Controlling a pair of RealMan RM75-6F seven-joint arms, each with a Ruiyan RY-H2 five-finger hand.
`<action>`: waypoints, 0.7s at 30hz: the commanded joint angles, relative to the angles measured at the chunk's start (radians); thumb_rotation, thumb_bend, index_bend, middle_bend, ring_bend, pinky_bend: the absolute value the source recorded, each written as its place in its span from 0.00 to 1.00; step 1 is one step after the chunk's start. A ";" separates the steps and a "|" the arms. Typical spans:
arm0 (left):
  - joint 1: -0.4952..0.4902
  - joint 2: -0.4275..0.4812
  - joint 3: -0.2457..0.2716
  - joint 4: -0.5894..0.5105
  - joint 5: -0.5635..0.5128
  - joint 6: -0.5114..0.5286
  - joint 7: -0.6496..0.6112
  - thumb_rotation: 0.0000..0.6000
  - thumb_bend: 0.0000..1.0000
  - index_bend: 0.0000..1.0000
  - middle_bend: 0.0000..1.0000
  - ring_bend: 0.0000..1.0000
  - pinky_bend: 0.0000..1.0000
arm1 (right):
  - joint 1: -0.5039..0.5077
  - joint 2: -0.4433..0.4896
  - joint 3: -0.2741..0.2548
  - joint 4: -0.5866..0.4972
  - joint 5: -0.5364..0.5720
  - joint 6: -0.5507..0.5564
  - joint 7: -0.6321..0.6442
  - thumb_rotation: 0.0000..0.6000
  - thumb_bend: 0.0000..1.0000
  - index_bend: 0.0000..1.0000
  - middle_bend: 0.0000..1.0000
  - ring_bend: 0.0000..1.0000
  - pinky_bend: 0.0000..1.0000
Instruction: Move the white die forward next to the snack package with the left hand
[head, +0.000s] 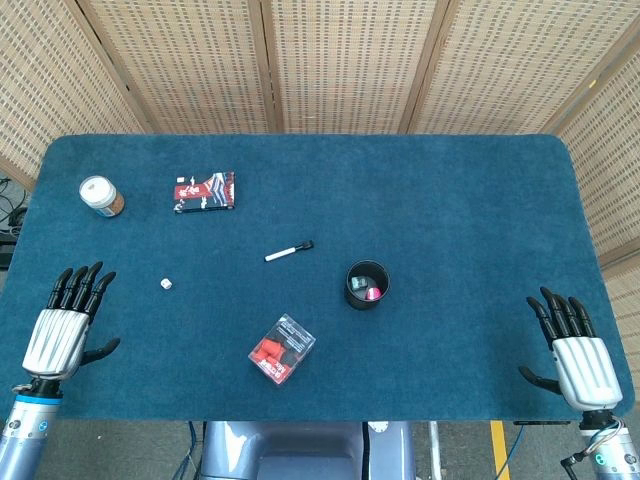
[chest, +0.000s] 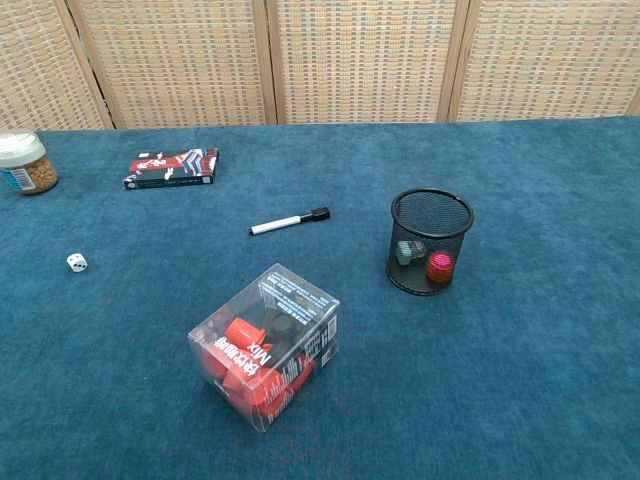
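Resting on the blue tabletop (head: 450, 200) at the near left corner: left robot hand (head: 68, 322), palm down, fingers close together and holding nothing. Lying just off it toward 2 o'clock, well apart from the fingertips: white die (head: 165, 284), alone on the cloth. Sitting farther out, at 12 o'clock from the die — snack package (head: 205, 192), flat, red and dark, well apart from the die. Standing at 9 o'clock from the package: a white-lidded jar (head: 101, 195). Lying near the middle, tilted: a marker (head: 289, 251), black cap toward 2 o'clock. Standing at 4 o'clock from the marker: a black mesh cup (head: 368, 285) holding small red and grey items. Sitting at the near centre — a clear box (head: 281, 348) with red contents. Resting at the near right corner: right robot hand (head: 572, 350), fingers likewise close together and empty.
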 joint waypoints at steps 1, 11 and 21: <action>0.000 0.000 0.000 0.000 0.000 0.000 0.000 1.00 0.06 0.07 0.00 0.00 0.00 | 0.000 0.000 0.000 0.000 0.000 0.000 0.000 1.00 0.16 0.05 0.00 0.00 0.00; 0.001 0.003 0.002 -0.003 0.003 0.002 -0.005 1.00 0.06 0.07 0.00 0.00 0.00 | -0.003 0.004 -0.002 -0.008 -0.008 0.008 0.005 1.00 0.16 0.05 0.00 0.00 0.00; -0.002 0.004 0.005 -0.010 0.014 0.001 -0.017 1.00 0.06 0.07 0.00 0.00 0.00 | -0.008 0.006 -0.003 -0.007 -0.012 0.016 0.005 1.00 0.16 0.05 0.00 0.00 0.00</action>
